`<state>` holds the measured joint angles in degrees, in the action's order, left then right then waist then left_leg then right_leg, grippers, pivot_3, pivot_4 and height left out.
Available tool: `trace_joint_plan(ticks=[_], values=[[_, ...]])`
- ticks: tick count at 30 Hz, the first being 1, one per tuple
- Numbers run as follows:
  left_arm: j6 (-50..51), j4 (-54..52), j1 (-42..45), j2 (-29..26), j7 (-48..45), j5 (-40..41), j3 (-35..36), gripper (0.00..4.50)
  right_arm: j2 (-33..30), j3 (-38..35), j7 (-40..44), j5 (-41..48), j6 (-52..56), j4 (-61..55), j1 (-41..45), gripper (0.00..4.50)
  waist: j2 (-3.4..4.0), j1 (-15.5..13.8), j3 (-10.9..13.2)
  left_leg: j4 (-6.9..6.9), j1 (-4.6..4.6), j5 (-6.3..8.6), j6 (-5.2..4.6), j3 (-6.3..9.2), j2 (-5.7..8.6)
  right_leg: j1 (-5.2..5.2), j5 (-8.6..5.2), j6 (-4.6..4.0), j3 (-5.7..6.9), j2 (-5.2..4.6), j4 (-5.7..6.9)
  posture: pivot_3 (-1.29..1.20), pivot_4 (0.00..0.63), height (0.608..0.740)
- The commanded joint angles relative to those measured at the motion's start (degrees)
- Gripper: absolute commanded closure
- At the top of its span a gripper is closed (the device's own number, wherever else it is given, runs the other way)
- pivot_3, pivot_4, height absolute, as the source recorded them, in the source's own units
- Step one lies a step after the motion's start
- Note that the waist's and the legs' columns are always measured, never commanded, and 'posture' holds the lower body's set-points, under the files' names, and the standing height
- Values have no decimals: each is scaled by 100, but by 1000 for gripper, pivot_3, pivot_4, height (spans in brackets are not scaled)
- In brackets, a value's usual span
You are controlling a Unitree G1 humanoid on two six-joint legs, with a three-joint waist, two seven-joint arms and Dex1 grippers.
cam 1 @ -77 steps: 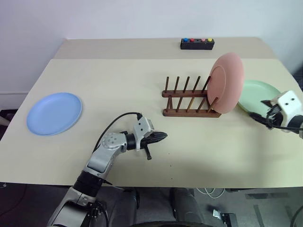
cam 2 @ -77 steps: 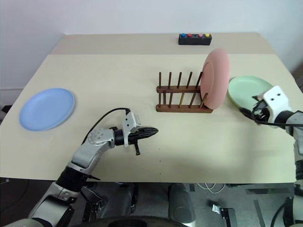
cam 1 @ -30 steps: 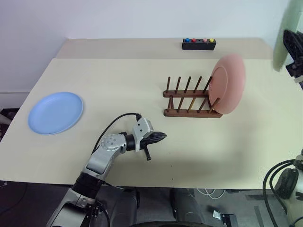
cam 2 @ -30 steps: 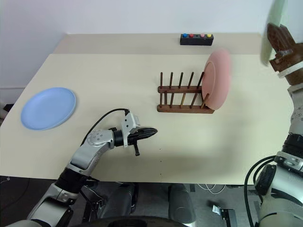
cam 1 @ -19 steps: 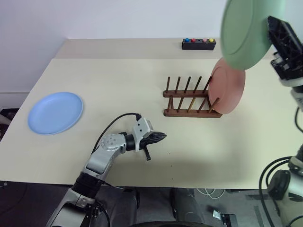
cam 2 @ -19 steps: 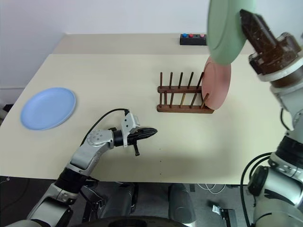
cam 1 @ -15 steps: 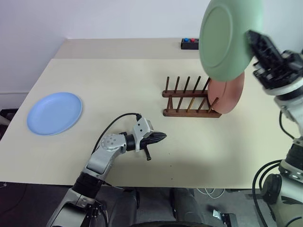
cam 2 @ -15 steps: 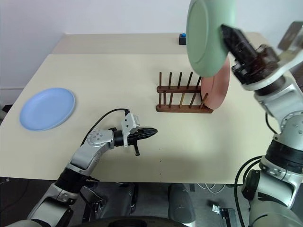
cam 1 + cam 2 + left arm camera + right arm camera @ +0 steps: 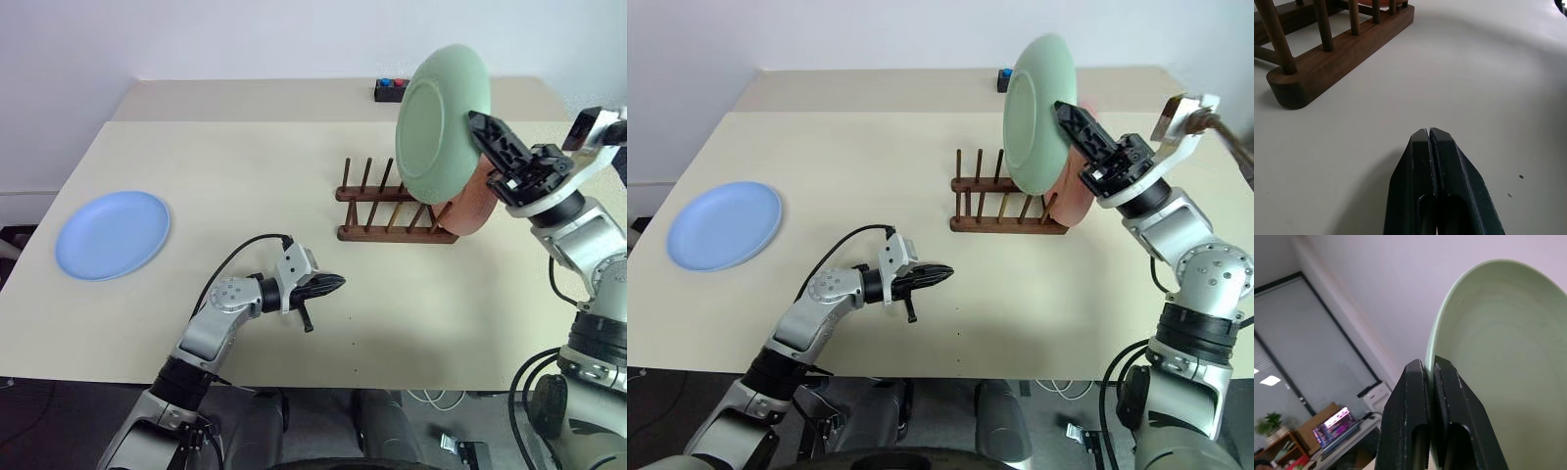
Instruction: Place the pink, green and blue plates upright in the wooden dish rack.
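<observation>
From the head camera, the right gripper (image 9: 487,130) clasps the rim of the round mint green plate (image 9: 441,122), holding it on edge in the air above the right end of the small dark brown wooden dish rack (image 9: 392,206). Behind the green plate, the salmon pink round plate (image 9: 472,206) stands upright at the rack's right end, mostly hidden. The light blue round plate (image 9: 113,235) lies flat on the beige table (image 9: 235,176), well apart from the rack on the left side. The left gripper (image 9: 328,284) hovers low over the table in front of the rack, its black fingers pressed together on nothing. A small black box with coloured buttons (image 9: 390,90) sits at the far edge, partly hidden by the green plate. In the left wrist view, the left gripper's two fingers (image 9: 1422,161) meet with no gap, aimed at bare tabletop near the rack's end rail. In the right wrist view, the right gripper's fingers (image 9: 1413,396) pinch the green plate's thin rim between them, the plate's hollow face turned to one side.
</observation>
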<state>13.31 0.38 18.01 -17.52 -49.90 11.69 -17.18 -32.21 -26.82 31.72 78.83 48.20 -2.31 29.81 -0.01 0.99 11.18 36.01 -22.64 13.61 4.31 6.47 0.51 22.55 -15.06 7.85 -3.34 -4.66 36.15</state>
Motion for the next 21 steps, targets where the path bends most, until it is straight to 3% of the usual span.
trace_joint_plan(ticks=[1, 18, 19, 21], values=[[-58, -66, 54, 4, -1, -5, 39, 4500, 62, -20, -120, 29, -5, -21, 94, 4471, 0, -2, 0, 0, 0, 0, 0, 0, 0, 0, 0, 0, 0, 0, 0, 0, 150, 734], [-55, -91, 38, -4, 43, -7, 58, 4500, 172, 88, -259, -298, -59, 282, 224, 4471, 0, 1, 0, 0, -2, 0, 0, 0, 0, 1, 0, 0, 0, 0, -1, 0, 150, 734], [-52, -92, 36, -3, 47, -7, 56, 4500, 173, 85, -279, -338, -83, 297, 249, 3832, 0, 1, 0, 0, -2, 0, 0, 0, 0, 1, 0, 0, 0, 0, -1, 0, 150, 734], [-49, -92, 34, -1, 52, -6, 54, 4500, 178, 79, -303, -390, -99, 317, 277, 3177, 0, 4, 0, 0, -2, 0, 0, 0, 0, 1, 0, 0, 0, 0, -1, 0, 150, 734]])
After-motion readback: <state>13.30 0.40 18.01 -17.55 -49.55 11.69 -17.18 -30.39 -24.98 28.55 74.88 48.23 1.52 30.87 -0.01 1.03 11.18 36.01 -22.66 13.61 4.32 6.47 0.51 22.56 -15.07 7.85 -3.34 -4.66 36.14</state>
